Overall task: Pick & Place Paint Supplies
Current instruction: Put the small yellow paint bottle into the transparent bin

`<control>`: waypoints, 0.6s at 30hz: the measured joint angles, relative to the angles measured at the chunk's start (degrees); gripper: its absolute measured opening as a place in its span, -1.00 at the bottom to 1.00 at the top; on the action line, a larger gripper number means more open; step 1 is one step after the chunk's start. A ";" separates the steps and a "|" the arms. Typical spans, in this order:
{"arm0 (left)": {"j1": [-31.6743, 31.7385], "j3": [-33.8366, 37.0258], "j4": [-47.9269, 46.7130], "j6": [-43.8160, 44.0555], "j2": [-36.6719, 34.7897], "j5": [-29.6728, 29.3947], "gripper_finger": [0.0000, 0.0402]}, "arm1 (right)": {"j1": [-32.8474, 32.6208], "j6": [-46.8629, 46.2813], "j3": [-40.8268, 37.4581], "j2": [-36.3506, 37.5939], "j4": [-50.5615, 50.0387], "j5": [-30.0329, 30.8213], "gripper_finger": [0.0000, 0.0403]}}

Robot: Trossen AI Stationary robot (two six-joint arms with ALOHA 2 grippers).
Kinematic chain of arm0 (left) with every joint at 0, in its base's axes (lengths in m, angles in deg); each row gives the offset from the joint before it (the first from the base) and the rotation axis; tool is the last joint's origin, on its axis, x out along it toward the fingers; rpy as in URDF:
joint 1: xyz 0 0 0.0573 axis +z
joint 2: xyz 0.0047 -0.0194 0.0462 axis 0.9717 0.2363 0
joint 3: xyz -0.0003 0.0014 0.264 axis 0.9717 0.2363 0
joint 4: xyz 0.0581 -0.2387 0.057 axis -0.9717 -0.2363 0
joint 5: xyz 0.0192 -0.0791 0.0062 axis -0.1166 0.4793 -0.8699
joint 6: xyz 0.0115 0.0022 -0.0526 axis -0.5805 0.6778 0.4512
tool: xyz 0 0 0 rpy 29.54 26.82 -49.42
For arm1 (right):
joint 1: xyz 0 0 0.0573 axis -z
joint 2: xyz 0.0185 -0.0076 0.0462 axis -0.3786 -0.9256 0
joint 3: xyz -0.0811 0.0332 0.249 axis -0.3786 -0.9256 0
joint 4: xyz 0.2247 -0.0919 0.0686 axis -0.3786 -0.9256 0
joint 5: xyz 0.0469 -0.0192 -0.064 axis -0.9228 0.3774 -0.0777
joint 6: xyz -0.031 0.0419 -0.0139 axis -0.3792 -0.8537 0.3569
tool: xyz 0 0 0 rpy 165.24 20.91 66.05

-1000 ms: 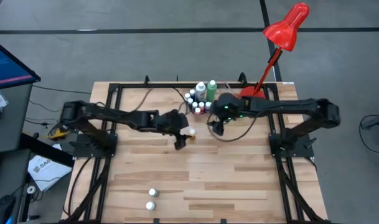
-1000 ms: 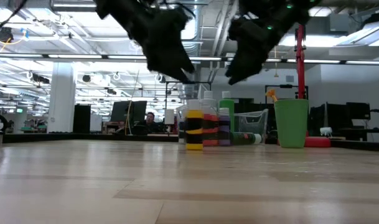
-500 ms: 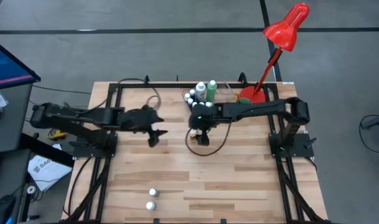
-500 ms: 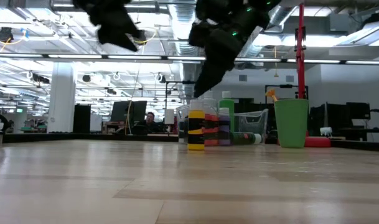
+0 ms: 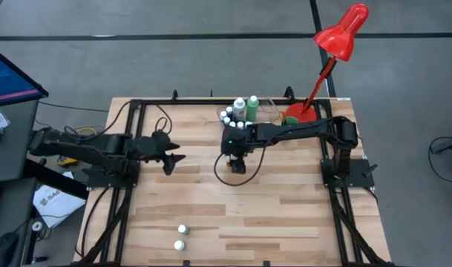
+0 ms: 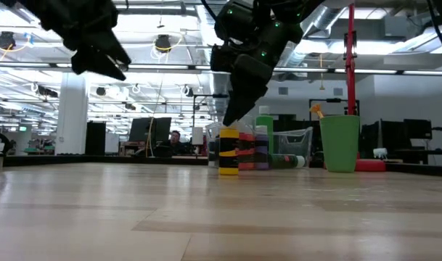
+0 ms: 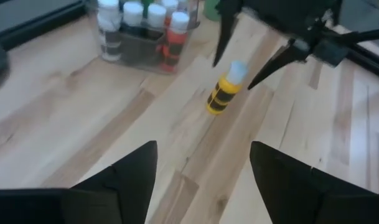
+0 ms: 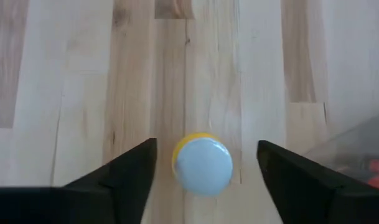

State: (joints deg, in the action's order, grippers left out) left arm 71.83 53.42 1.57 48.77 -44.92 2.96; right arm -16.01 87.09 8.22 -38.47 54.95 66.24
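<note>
Left gripper [image 5: 168, 158]: now pulled back toward the table's left side, away from the yellow bottle [image 5: 234, 156] it was beside.
Right gripper [image 5: 237, 165]: moved from near the bottle cluster [image 5: 231, 119] to directly above the yellow bottle, fingers spread either side of its cap.
Yellow bottle: stands alone, released.

This is a large open robotics lab or office hall. The wooden bench [image 5: 233, 200] stands on grey carpet crossed by dark tape lines. Beyond the bench, the low view shows a long room with exposed ceiling ducts, rows of strip lights, white columns and desks with monitors [image 6: 149, 130], where a person [image 6: 176, 140] sits. Beside the bench's left edge stands a blue screen [image 5: 10, 74].
</note>
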 joint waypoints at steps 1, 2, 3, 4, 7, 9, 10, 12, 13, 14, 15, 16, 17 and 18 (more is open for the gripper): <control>-0.09 0.59 -0.21 0.21 -0.25 -0.03 0.20 | -0.02 -0.01 -0.01 -0.02 -0.19 0.08 0.30; -0.08 1.03 -0.24 0.27 -0.35 -0.15 0.19 | -0.01 -0.04 -0.02 -0.02 -0.43 0.07 0.22; -0.08 1.36 -0.21 0.27 -0.48 -0.14 0.18 | 0.08 -0.03 -0.02 -0.02 -0.67 0.11 0.12; -0.08 1.53 -0.34 0.29 -0.50 -0.16 0.17 | 0.22 -0.03 -0.02 -0.02 -1.13 0.13 0.01; -0.08 1.68 -0.37 0.03 -0.16 -0.17 0.14 | 0.31 0.02 -0.02 -0.02 -2.48 0.14 -0.38; -0.08 1.67 0.02 0.00 0.09 -0.15 0.13 | 0.31 0.72 0.00 0.02 -2.40 0.01 -0.51; -0.08 1.68 -0.23 -0.01 0.06 -0.17 0.12 | 0.28 0.90 0.00 0.02 -2.35 0.02 -0.50; -0.08 1.67 -0.06 -0.04 0.07 -0.15 0.11 | 0.26 0.62 -0.03 0.36 -2.20 -0.03 -0.50; -0.08 1.66 -0.14 -0.05 0.06 -0.16 0.10 | 0.26 0.38 -0.04 0.70 -2.20 -0.13 -0.50; -0.08 1.66 -0.14 -0.06 0.07 -0.15 0.09 | 0.26 -0.01 -0.04 1.11 -1.64 -0.15 -0.50; -0.08 1.66 -0.13 -0.08 0.08 -0.16 0.09 | 0.26 -0.50 -0.04 1.68 -0.84 -0.17 -0.50; -0.08 1.66 -0.13 -0.08 0.06 -0.16 0.09 | 0.42 -0.87 -0.04 2.48 -0.76 -0.16 -0.50; -0.08 1.66 -0.13 -0.10 0.06 -0.16 0.09 | 0.68 -0.94 -0.04 3.28 -1.03 -0.18 -0.50; -0.06 1.67 -0.15 -0.10 0.06 -0.15 0.09 | 0.92 -1.23 -0.04 4.06 -0.93 -0.18 -0.50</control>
State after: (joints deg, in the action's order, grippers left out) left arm 71.77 55.09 1.42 48.67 -44.87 2.81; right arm -15.09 85.86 8.18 -34.40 54.02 66.06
